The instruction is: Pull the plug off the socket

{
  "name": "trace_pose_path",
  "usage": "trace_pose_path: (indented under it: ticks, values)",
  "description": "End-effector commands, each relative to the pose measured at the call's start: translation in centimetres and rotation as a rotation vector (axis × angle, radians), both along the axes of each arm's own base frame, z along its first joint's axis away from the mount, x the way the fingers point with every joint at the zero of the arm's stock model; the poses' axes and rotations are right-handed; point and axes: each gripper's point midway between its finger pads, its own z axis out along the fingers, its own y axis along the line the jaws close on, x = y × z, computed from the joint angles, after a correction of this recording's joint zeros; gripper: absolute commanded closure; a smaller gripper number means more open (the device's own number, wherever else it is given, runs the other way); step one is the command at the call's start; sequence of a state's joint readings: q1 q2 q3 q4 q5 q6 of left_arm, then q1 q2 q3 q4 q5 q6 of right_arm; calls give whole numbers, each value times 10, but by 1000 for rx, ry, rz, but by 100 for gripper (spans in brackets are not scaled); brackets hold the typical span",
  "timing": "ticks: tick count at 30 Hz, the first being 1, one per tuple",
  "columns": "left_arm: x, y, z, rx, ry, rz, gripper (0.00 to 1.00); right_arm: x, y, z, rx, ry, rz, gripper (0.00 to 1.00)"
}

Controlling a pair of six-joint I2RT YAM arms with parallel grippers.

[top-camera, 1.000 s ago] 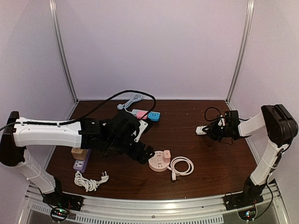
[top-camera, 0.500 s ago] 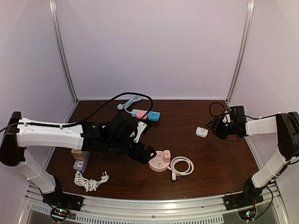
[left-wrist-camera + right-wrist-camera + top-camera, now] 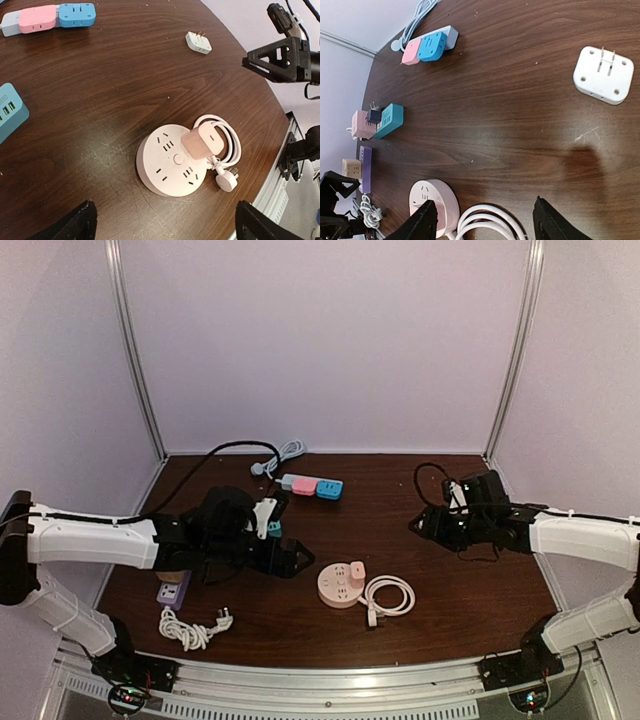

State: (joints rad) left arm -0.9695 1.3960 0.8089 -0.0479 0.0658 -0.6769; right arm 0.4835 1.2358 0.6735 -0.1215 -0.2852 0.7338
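A round pink socket (image 3: 338, 589) lies on the brown table near the front middle, and a pink plug (image 3: 357, 569) stands plugged into its right side. The left wrist view has the socket (image 3: 167, 160) and the plug (image 3: 207, 141) just ahead of my left gripper (image 3: 167, 225), which hovers above the table and is open. In the top view the left gripper (image 3: 290, 562) sits left of the socket. My right gripper (image 3: 430, 525) is open above the table to the socket's right. Its wrist view catches the socket's edge (image 3: 442, 200) by one fingertip.
A white adapter (image 3: 603, 75) lies prongs up beside the right gripper. A coiled white cable (image 3: 411, 593) rests against the socket. A pink and blue power strip (image 3: 312, 486) is at the back, a teal block (image 3: 10, 112), a purple strip (image 3: 172, 592) and a cable bundle (image 3: 190, 628) on the left.
The right gripper opened and let go of the white adapter, which now lies on the table, then moved left. The left arm drew back to the left, away from the socket.
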Motion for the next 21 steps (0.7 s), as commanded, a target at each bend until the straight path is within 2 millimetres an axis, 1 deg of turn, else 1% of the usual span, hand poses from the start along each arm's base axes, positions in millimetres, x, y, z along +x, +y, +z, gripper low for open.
trace_pose_path:
  ticks: [1,2,6,10,11,13,16,19,21]
  values:
    - [3,-5,20,-190,30,-12,2,-11,27,3,-99,2,-19,34]
    - [3,-4,20,-211,41,-15,2,-19,41,2,-120,3,10,35]
    - [4,2,16,-289,95,-9,2,-34,78,-4,-201,9,70,38]
    - [4,6,12,-323,132,-7,2,-48,109,-14,-278,16,128,40]
    - [4,5,10,-325,141,-10,3,-51,114,-22,-306,29,139,41]
    - [3,1,9,-335,159,-25,4,-54,121,-28,-349,38,149,43]
    - [1,-7,8,-364,194,-46,10,-60,132,-31,-382,38,169,46]
    - [1,-16,0,-390,250,-61,17,-68,140,-40,-411,50,189,48]
    - [0,-23,-3,-425,285,-72,25,-72,140,-45,-443,55,191,51]
